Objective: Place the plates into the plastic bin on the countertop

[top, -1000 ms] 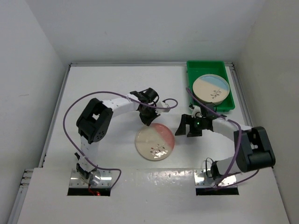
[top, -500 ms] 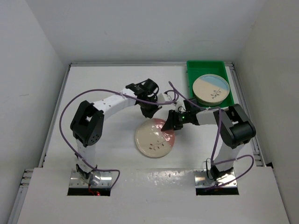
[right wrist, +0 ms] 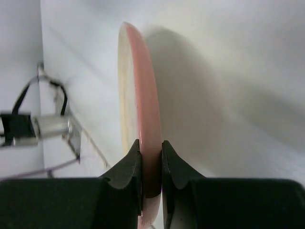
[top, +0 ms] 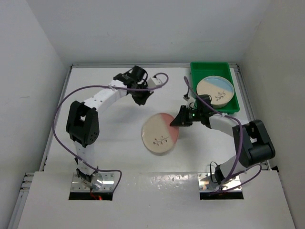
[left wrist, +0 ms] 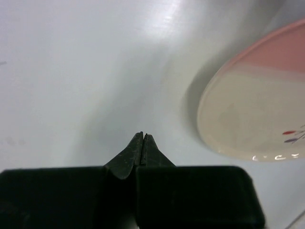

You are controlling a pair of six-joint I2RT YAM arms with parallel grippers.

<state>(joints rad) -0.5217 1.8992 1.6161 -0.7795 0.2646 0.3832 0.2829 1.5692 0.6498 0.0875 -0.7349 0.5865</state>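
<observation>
A cream plate with a pink segment (top: 160,133) is tilted up off the white countertop (top: 105,138), its pink rim (right wrist: 145,124) clamped between the fingers of my right gripper (top: 180,120). In the right wrist view the plate stands edge-on between the jaws. A second cream plate with a blue segment (top: 215,90) lies flat inside the green plastic bin (top: 198,71) at the back right. My left gripper (top: 139,99) hangs shut and empty over the countertop behind the pink plate (left wrist: 257,105), its fingertips (left wrist: 143,138) pressed together.
White walls bound the countertop on the left, back and right. Purple cables loop from both arms, one (top: 157,81) arching near the bin's left side. A metal edge strip (top: 157,179) runs along the front by the arm bases.
My right gripper reached in to the plate's pink edge, shut on it and tipped it up, shifting it slightly right. My left arm drew back toward the rear left.
</observation>
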